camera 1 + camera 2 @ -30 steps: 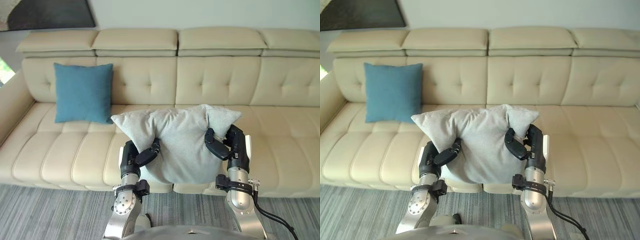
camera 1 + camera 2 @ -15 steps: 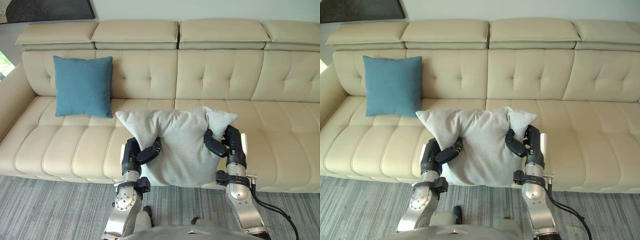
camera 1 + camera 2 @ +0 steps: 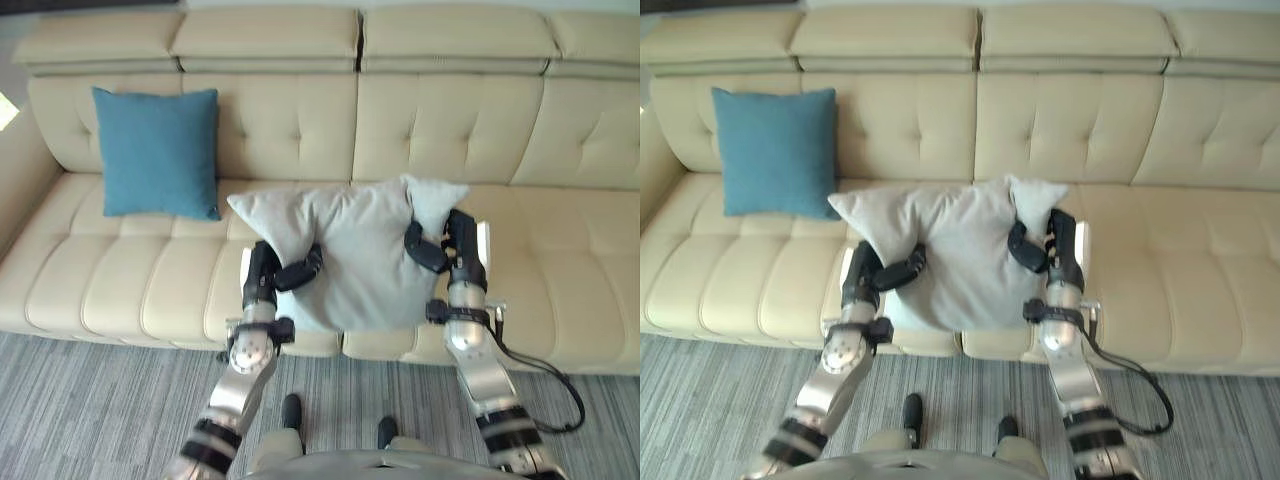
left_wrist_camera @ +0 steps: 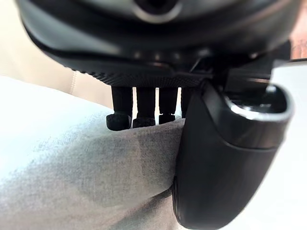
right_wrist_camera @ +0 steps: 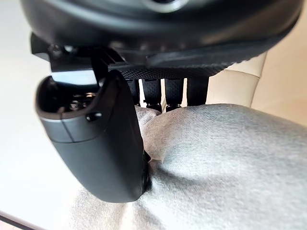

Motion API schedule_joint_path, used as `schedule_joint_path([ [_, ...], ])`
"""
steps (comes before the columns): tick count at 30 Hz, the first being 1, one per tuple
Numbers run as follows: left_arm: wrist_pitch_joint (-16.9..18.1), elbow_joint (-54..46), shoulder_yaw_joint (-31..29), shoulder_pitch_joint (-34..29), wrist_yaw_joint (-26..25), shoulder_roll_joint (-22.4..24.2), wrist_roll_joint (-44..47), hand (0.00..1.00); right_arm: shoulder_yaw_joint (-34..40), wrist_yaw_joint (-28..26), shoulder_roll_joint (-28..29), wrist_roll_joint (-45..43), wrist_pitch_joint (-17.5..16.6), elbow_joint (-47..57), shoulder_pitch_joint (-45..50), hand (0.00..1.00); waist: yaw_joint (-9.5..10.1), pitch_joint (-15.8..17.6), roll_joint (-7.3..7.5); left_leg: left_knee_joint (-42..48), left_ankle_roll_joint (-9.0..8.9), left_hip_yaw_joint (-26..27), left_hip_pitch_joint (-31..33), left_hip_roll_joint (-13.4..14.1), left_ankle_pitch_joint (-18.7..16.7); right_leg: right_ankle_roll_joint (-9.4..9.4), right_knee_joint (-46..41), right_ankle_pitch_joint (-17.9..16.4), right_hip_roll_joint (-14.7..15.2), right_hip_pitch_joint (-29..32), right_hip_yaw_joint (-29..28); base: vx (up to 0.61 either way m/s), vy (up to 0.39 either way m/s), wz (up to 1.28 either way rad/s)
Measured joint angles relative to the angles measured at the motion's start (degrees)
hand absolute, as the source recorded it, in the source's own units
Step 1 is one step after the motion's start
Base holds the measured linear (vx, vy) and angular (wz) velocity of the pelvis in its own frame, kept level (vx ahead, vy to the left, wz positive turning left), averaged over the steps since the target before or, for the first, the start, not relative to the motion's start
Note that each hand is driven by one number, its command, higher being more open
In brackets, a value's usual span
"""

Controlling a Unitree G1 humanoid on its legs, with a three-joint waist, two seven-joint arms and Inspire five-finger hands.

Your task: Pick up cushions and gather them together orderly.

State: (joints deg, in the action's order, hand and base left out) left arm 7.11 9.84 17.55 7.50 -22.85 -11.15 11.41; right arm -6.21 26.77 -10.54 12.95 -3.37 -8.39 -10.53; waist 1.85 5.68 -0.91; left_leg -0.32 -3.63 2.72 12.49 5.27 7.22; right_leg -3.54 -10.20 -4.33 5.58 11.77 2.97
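A soft light-grey fabric cushion is held up between both hands in front of the middle of a cream tufted leather sofa, its lower edge hanging over the front of the seat and its upper corners sticking up and outward to either side. The left hand grips the cushion's left side low down. In the left wrist view its thumb presses into the grey cloth, and its fingers are curled over a fold on the far side, so the fabric is pinched between them. The right hand clamps the cushion's right side nearer the top corner. In the right wrist view its thumb digs into the cloth while its fingers close behind a bunched ridge of it. A square teal-blue fabric cushion stands upright against the sofa's backrest towards the left end, resting on the seat, well apart from the grey one. A grey striped carpet covers the floor in front of the sofa.
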Motion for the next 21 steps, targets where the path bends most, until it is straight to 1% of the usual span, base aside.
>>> schedule_joint_path([
  [3, 0.00, 4.08, 0.01, 11.64, -3.85, -1.10, -1.59, 0.00, 0.10, 4.52, -1.48, 1.53, 0.81, -2.07, -10.20, 0.00, -0.12, 3.41, -0.45, -0.61, 0.10, 0.11, 4.05, -0.08, 2.13, -0.03, -3.85, 0.00, 0.15, 6.27, -0.52, -0.16, -0.004, -0.04],
  [5, 0.01, 6.33, -0.10, 18.01, -5.88, -2.59, -3.23, 0.00, 0.28, 6.92, -1.79, 2.78, 1.11, -2.61, -15.33, 0.00, -0.11, 4.15, -0.59, -1.18, -0.05, 0.24, 7.11, -0.11, 3.44, -0.06, -6.31, -0.06, 0.22, 10.90, -0.96, -0.15, -0.036, -0.05],
  [7, 0.02, 9.17, -0.44, 24.39, -7.07, -4.16, -3.31, 0.00, 0.52, 8.98, -1.92, 3.33, 1.41, -4.05, -21.06, 0.00, -0.12, 5.95, -0.96, -2.51, -0.10, 0.74, 8.42, -0.24, 4.94, -0.09, -8.69, -0.27, 0.36, 14.25, -1.59, -0.17, -0.071, -0.08],
  [9, 0.02, 12.65, -0.59, 30.55, -8.09, -5.11, -4.66, 0.00, 0.51, 11.06, -2.79, 3.33, 1.95, -6.10, -26.44, 0.00, -0.09, 6.87, -1.78, -3.44, -0.12, 0.89, 10.51, -0.43, 6.22, -0.16, -10.61, -0.34, 0.49, 17.73, -1.94, -0.14, -0.076, -0.04],
  [10, 0.04, 14.36, -1.03, 34.09, -8.45, -5.60, -5.13, 0.00, 0.57, 12.35, -3.23, 3.33, 2.10, -8.07, -30.08, 0.00, -0.14, 7.96, -2.20, -4.32, -0.40, 0.98, 11.19, -0.47, 7.20, -0.17, -11.59, -0.35, 0.50, 19.40, -2.14, -0.16, -0.108, 0.00],
  [12, 0.09, 19.74, -2.88, 43.68, -9.02, -6.78, -6.08, 0.00, 0.65, 14.52, -3.92, 3.32, 2.48, -14.18, -40.04, 0.00, -0.53, 10.66, -2.74, -4.60, -0.79, 1.01, 14.88, -0.56, 8.79, -0.15, -14.34, -0.33, 0.50, 24.70, -2.71, -0.17, -0.144, -0.02],
  [13, 0.09, 20.25, -2.97, 44.51, -9.14, -6.97, -6.19, 0.00, 0.64, 14.62, -3.92, 3.32, 2.62, -14.63, -40.88, 1.00, -0.56, 10.99, -2.77, -4.60, -0.83, 1.04, 15.21, -0.56, 8.88, -0.14, -14.60, -0.32, 0.49, 25.20, -2.80, -0.14, -0.151, -0.02],
  [14, 0.09, 21.85, -3.05, 47.13, -9.35, -7.42, -6.43, 1.00, 0.73, 14.82, -4.04, 3.31, 2.87, -15.90, -43.23, 1.00, -0.62, 11.82, -2.93, -4.60, -1.12, 0.96, 16.36, -0.54, 9.34, -0.13, -15.14, -0.32, 0.48, 26.61, -2.87, -0.11, -0.153, 0.00],
  [15, 0.10, 23.50, -3.10, 49.82, -9.57, -7.91, -6.51, 1.00, 0.79, 15.32, -4.40, 3.28, 3.16, -17.23, -45.68, 1.00, -0.72, 13.09, -3.18, -4.60, -1.32, 0.78, 17.34, -0.56, 9.69, -0.11, -15.84, -0.30, 0.48, 27.93, -3.05, -0.09, -0.127, 0.00],
  [16, 0.09, 23.72, -3.10, 50.19, -9.60, -7.97, -6.52, 1.00, 0.80, 15.38, -4.44, 3.28, 3.19, -17.46, -46.04, 1.00, -0.72, 13.25, -3.19, -4.60, -1.37, 0.78, 17.48, -0.57, 9.74, -0.11, -15.96, -0.30, 0.49, 28.15, -3.08, -0.08, -0.122, 0.03],
  [18, 0.09, 25.69, -3.15, 53.92, -10.07, -8.11, -6.48, 1.00, 0.95, 16.26, -5.05, 2.95, 3.44, -18.56, -48.81, 1.00, -0.76, 14.27, -3.53, -4.60, -2.34, -0.22, 19.89, -0.62, 10.74, -0.07, -16.81, -0.27, 0.56, 30.89, -3.07, -0.05, -0.129, 0.07],
  [19, 0.09, 25.95, -3.53, 55.76, -10.64, -8.18, -6.34, 1.00, 1.79, 16.89, -5.08, 2.53, 3.45, -18.96, -50.48, 1.00, -0.75, 15.52, -3.50, -4.60, -3.06, -0.45, 20.88, -0.54, 11.35, 0.07, -17.28, -0.19, 0.54, 31.99, -3.07, -0.03, -0.116, 0.06],
  [21, 0.17, 25.95, -4.58, 56.83, -10.77, -8.16, -6.13, 1.00, 2.74, 17.45, -5.11, 1.14, 3.44, -19.02, -51.81, 1.00, -0.73, 16.69, -3.66, -4.60, -3.11, -0.48, 21.06, -0.44, 11.43, 0.08, -17.72, -0.19, 0.47, 32.39, -3.09, -0.01, -0.108, 0.01],
])
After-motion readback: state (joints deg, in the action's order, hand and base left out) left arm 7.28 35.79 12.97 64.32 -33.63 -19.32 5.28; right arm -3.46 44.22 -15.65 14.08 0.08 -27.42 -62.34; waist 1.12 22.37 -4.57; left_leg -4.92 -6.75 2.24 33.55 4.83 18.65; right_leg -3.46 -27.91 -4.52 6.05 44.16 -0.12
